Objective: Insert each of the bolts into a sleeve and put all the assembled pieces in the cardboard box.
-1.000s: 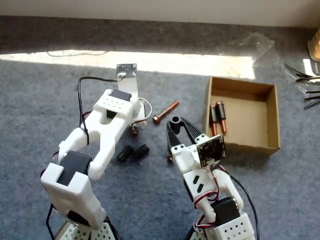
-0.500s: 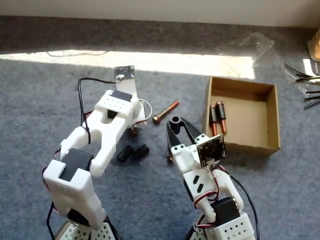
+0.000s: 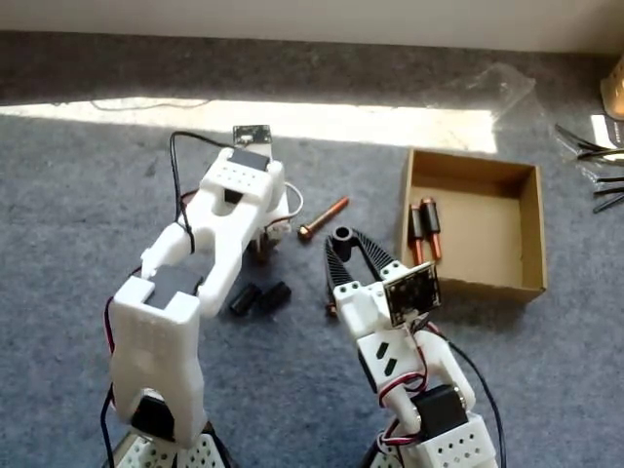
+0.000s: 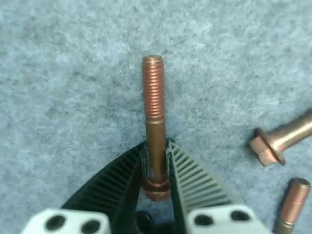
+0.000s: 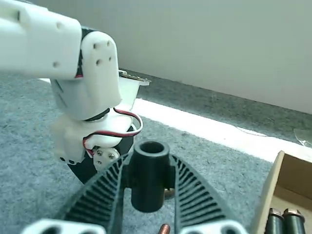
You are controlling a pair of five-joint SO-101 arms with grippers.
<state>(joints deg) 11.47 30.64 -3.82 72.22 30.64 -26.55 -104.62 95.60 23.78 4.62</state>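
Left hand [image 4: 156, 146] has its fingers around a bolt's head end, not yet closed on it, leaving the threads free, while right hand [image 5: 149, 158] is clamping a sleeve [image 5: 148, 180] bore-up, likely for mating; two assembled pieces [image 3: 424, 229] are lying in the cardboard box [image 3: 532, 229].

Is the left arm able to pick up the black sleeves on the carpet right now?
Probably not yet. Its tool is around a bolt, not yet shut on it, and away from the sleeves. The sleeves themselves lie in the open, with nothing covering them.
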